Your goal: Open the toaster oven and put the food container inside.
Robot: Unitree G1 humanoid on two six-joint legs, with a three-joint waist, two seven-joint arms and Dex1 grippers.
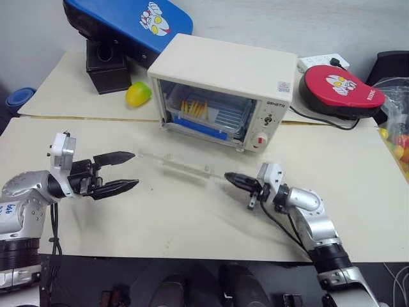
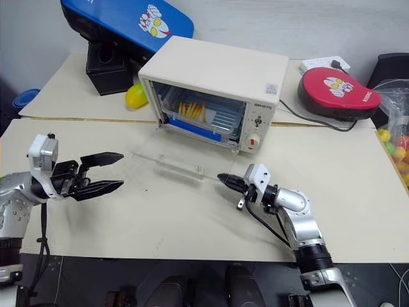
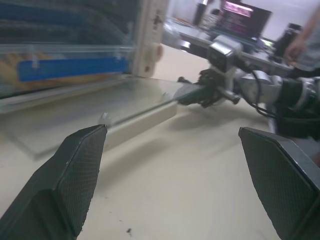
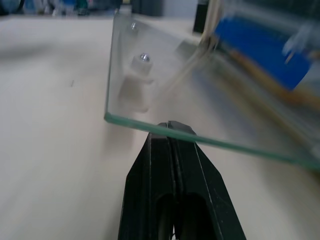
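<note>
Glass door [image 1: 185, 167] down, blocks table [image 1: 192, 224] before toaster oven [image 1: 223, 70].

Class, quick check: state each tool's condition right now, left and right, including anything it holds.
Left tool: open, holding nothing.
Right tool: shut, holding nothing, its tip under the edge of the cream-white toaster oven's lowered glass door.

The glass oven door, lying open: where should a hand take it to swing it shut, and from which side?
Probably the white bar handle along the free edge of the flat-lying clear glass door of the cream-white boxy toaster oven. Come from the robot's side, low, lifting under that edge; the hinge sits at the oven.
</note>
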